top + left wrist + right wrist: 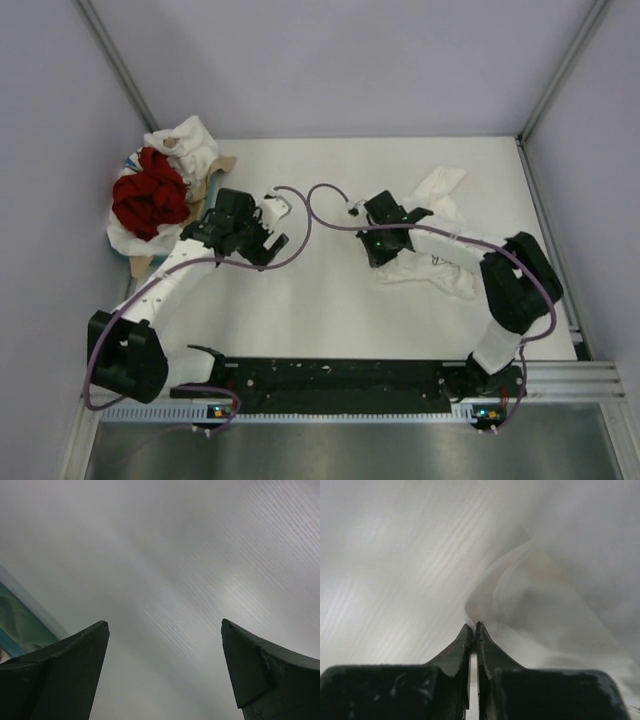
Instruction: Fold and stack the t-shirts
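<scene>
The right gripper [474, 625] clamps the white t-shirt's [535, 600] edge, likely to spread it; the left gripper [164, 622] hangs wide open, well apart from it.

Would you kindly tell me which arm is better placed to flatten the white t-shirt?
Right: the right gripper is shut on a fold of the white t-shirt, while the left gripper hangs open over the table.

A lab test cell: white table [330, 320] boxed by plain walls [340, 60], metal posts [114, 60].
</scene>
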You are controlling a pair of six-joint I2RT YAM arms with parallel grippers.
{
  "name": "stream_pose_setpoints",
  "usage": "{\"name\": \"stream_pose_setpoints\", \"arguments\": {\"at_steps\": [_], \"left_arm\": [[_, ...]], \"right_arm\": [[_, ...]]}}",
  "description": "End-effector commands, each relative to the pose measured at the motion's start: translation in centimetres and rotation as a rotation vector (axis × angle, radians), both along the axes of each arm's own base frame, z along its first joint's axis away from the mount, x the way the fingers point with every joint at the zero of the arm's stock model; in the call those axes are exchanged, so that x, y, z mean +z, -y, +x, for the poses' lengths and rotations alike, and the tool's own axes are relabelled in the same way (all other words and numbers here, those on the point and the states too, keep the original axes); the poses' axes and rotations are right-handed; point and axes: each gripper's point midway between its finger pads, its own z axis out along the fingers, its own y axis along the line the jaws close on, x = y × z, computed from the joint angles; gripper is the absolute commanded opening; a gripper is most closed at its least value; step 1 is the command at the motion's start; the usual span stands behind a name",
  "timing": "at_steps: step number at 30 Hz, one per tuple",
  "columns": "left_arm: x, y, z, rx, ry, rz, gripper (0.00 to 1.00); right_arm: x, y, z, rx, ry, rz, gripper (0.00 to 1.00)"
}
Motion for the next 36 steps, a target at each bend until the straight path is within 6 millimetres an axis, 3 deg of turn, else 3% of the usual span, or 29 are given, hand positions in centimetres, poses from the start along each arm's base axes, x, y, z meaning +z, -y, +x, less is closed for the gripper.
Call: {"name": "stream_pose_setpoints", "arguments": {"at_steps": [1,2,5,7,10,13,17,22,25,29,34,36], "left_arm": [[2.5,0.6,0.9,-0.010,0.072,-0.047,0.97],[2.2,0.9,0.9,-0.020,0.056,-0.056,0.97],[1.7,2.4,0.3,-0.071,-0.016,-0.102,0.95],[2.4,3.8,0.2,-0.109,-0.026,-0.139,0.95],[3.9,6.5,0.1,-0.186,0.015,-0.149,0.99],[5.1,10.2,-1.1,-0.318,0.067,-0.143,0.99],[4.8,14.0,-3.2,-0.486,0.082,-0.170,0.99],[0.4,16.2,-4.7,-0.569,-0.015,-0.123,0.99],[-2.4,16.8,-7.1,-0.643,-0.110,-0.072,0.97],[-4.9,17.5,-9.5,-0.716,-0.185,-0.044,0.97],[-7.4,18.3,-7.4,-0.646,-0.178,0.042,0.96],[-8.2,18.6,-7.5,-0.643,-0.228,0.051,0.94]], "right_arm": [[16.4,-4.7,-0.3,0.145,0.266,0.377,0.00],[21.6,-4.6,-0.8,0.161,0.373,0.456,0.00],[33.0,-2.7,-2.4,0.187,0.623,0.582,0.00],[38.6,-1.1,-3.8,0.210,0.738,0.627,0.00],[43.3,1.3,-6.0,0.206,0.851,0.670,0.00],[43.9,3.6,-6.3,0.151,0.901,0.653,0.00],[41.9,6.7,-5.5,0.021,0.907,0.592,0.00],[39.6,10.4,-4.4,-0.158,0.897,0.534,0.00],[38.1,12.5,-3.4,-0.248,0.883,0.492,0.00],[36.6,12.5,-2.7,-0.248,0.837,0.489,0.00],[36.1,12.0,-2.6,-0.229,0.815,0.494,0.00],[35.8,12.2,-2.5,-0.235,0.816,0.484,0.00]]}}
